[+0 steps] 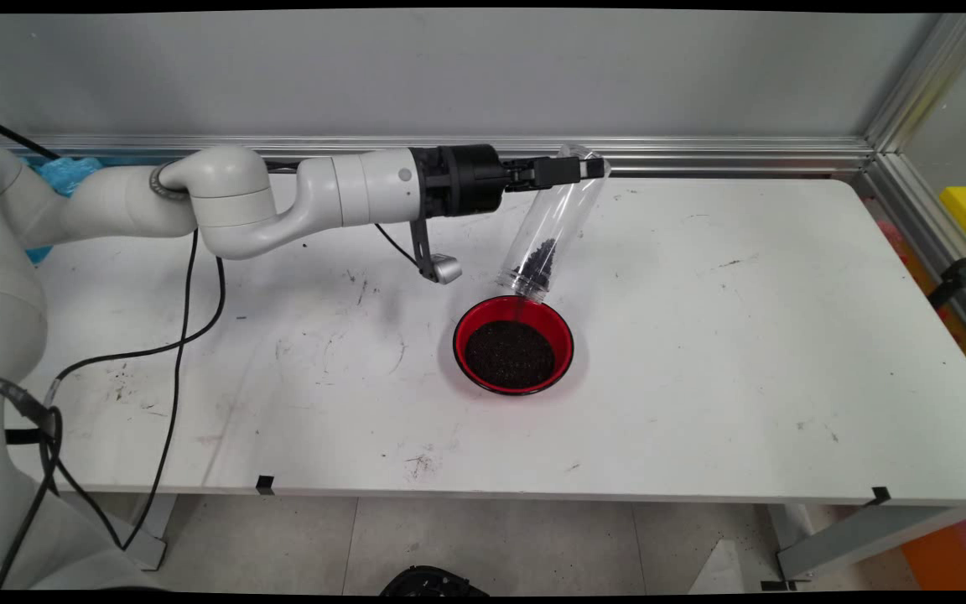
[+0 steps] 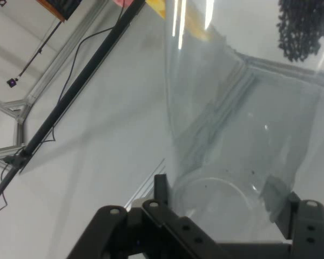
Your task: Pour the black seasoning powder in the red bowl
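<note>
While the white table [image 1: 701, 335] carries a red bowl [image 1: 513, 345] of dark granules, the gripper [image 1: 588, 169], fingers pinching a clear jar's [image 1: 552, 225] base, tilts its mouth just above the bowl's far rim, a few granules [image 1: 538, 258] left near the mouth.

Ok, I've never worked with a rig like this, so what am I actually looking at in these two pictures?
The white jointed machine is a robot arm; its black tool is the part that grips. The wide picture comes from a fixed camera above the near side of the white table. The other comes from a camera on the hand, looking along the tool. The tool is shut on a clear plastic bottle, tipped mouth-down over a red bowl. Dark grains sit near the bottle's mouth, and the bowl already holds a layer of them. Black cables hang from the arm.
</note>
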You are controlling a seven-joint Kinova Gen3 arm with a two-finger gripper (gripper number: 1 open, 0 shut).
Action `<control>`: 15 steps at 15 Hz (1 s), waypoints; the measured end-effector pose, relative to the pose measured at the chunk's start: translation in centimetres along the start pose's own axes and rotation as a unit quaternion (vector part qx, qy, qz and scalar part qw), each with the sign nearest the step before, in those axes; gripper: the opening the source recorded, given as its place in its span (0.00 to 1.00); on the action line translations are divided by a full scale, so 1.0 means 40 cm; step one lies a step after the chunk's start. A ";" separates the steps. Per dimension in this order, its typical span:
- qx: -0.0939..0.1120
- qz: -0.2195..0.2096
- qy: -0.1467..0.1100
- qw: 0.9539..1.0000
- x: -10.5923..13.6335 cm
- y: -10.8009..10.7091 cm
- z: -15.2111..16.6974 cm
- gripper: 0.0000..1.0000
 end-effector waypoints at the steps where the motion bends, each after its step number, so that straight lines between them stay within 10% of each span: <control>1: 0.003 0.002 0.000 1.000 -0.001 -0.002 0.001 0.00; 15: 0.032 0.019 -0.004 0.999 -0.014 -0.011 0.015 0.00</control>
